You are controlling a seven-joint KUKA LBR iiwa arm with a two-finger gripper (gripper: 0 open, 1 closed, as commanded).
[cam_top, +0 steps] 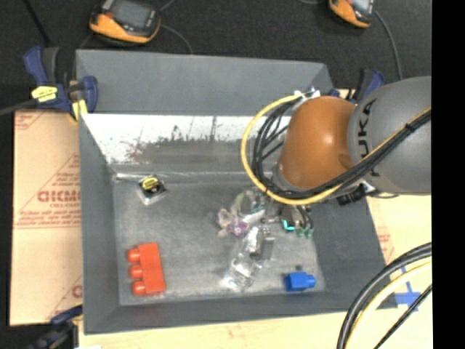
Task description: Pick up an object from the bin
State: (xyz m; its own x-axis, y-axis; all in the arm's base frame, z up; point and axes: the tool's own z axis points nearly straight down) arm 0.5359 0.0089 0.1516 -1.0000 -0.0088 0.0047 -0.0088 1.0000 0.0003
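My gripper [259,243] reaches down into the middle of the bin, under the arm's orange cover. A small purple and pale crumpled thing [234,224] lies just to its left, touching or nearly touching it. A clear plastic piece [242,273] lies right below the gripper on the bin floor. A small teal thing [294,227] lies close on its right, partly hidden by the arm. Whether anything is held I cannot tell.
A red-orange studded block [146,269] lies in the bin's front left corner. A blue block [298,281] lies at the front right. A small yellow and black thing [151,185] sits by the back left wall. The arm covers the bin's right side.
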